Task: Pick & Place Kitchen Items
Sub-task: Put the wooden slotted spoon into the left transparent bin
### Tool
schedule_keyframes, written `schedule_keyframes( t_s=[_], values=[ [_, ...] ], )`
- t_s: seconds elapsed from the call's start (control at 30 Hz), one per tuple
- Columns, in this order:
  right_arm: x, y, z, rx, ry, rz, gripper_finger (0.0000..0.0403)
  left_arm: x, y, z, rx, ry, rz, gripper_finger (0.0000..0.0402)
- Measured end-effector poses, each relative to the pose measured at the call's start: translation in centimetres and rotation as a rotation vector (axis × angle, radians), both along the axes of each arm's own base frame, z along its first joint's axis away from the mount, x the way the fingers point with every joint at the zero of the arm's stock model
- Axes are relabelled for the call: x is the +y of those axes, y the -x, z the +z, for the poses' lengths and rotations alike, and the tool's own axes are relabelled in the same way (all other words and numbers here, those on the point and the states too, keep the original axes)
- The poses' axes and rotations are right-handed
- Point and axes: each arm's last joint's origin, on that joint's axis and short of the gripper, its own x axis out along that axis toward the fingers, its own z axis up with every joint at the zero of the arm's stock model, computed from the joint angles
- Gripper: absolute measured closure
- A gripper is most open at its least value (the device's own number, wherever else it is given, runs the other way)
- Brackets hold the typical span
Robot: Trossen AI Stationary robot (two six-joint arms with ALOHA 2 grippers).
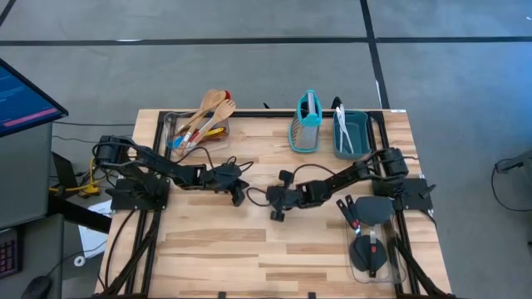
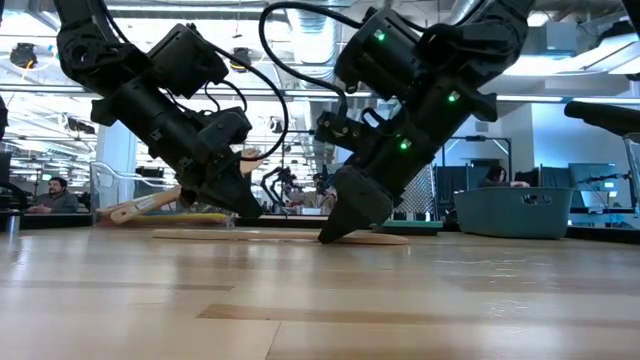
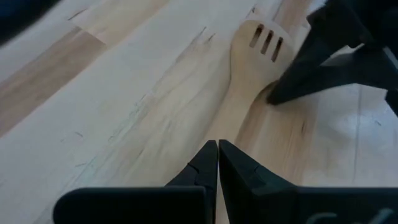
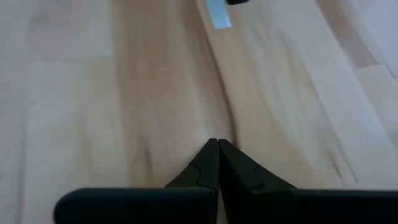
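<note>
A wooden slotted spatula lies flat on the table near its middle; it also shows in the low view. My right gripper is shut, with its tips down at the spatula's neck. My left gripper is shut and slants down over the spatula's handle. Wooden and coloured spoons stand in a clear container at the far left. A teal box grater stands at the far middle. My right gripper has its shut fingertips down against the edge of the spatula's neck, slanting down from the table's right. The spatula lies flat on the table. My left gripper has its shut tips over the handle; I cannot tell whether they touch it.
A teal bin with light utensils stands at the far right. Black spatulas lie in clear containers at the near right. A monitor stands off the table's left. Bare wood lies along the near edge.
</note>
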Motion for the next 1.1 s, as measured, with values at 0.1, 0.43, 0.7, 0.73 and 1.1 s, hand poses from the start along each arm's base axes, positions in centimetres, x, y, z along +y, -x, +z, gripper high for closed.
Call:
schedule_keyframes(
  t_s=[0.1, 0.43, 0.7, 0.73, 1.1],
  values=[
    [-0.4, 0.0, 0.0, 0.000, 0.003, -0.014, 0.0403, 0.0, 0.0, 0.0, 0.002, 0.000, 0.000, 0.0400],
    [-0.1, 0.0, -0.1, -0.001, 0.010, -0.009, 0.0403, 1.4, 0.1, -0.8, 0.044, -0.042, 0.060, 0.0400],
    [0.0, 0.0, -0.1, -0.001, 0.008, -0.006, 0.0403, 2.1, -0.6, -2.4, 0.092, -0.017, 0.066, 0.0400],
    [0.0, 0.0, -0.1, -0.002, 0.008, -0.006, 0.0403, 2.1, -0.7, -2.3, 0.089, -0.009, 0.058, 0.0400],
    [-1.1, -0.6, 0.3, -0.078, 0.045, -0.043, 0.0403, 1.3, -1.0, -2.3, 0.085, 0.081, -0.059, 0.0400]
  ],
)
